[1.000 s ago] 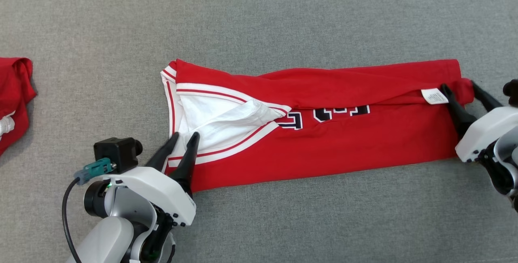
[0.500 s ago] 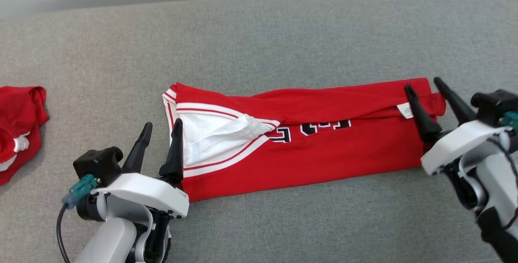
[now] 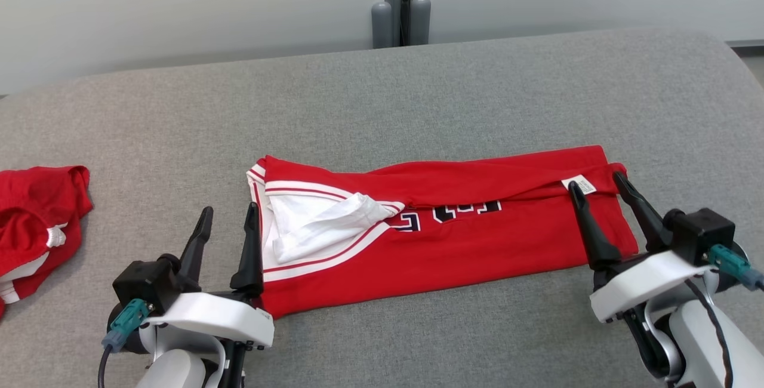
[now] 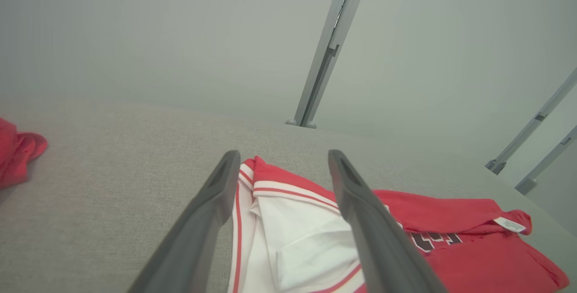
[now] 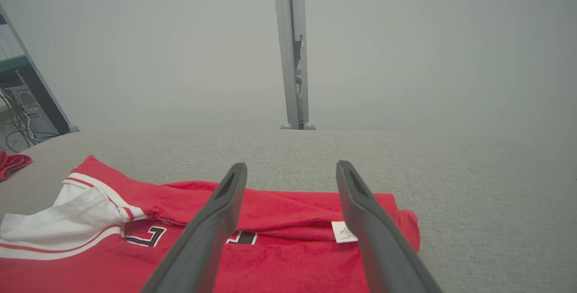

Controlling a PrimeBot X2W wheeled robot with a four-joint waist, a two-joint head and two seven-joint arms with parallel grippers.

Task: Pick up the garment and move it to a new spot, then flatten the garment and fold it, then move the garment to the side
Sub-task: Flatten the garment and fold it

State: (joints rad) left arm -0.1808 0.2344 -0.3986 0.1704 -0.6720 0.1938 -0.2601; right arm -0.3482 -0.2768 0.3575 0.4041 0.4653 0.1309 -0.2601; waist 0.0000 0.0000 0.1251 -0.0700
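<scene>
The garment (image 3: pixel 453 239) is a red jersey with white trim and dark lettering, folded lengthwise into a long band across the grey surface; it also appears in the left wrist view (image 4: pixel 473 243) and the right wrist view (image 5: pixel 288 252). Its white-lined collar end (image 3: pixel 310 230) lies to the left, and a small white label (image 3: pixel 578 184) sits at the right end. My left gripper (image 3: pixel 228 222) stands open just off the collar end, nothing between its fingers. At the label end my right gripper (image 3: pixel 595 187) is open and raised above the cloth, empty.
A second crumpled red garment (image 3: pixel 36 221) lies at the far left of the grey padded surface (image 3: pixel 418 95). Behind the surface's far edge stands a grey post (image 3: pixel 401 3) against a pale wall. The surface's right corner is rounded.
Both grippers have opened, let go of the garment's ends and pulled back toward me. The head camera has tilted up, so the far edge and wall now show.
</scene>
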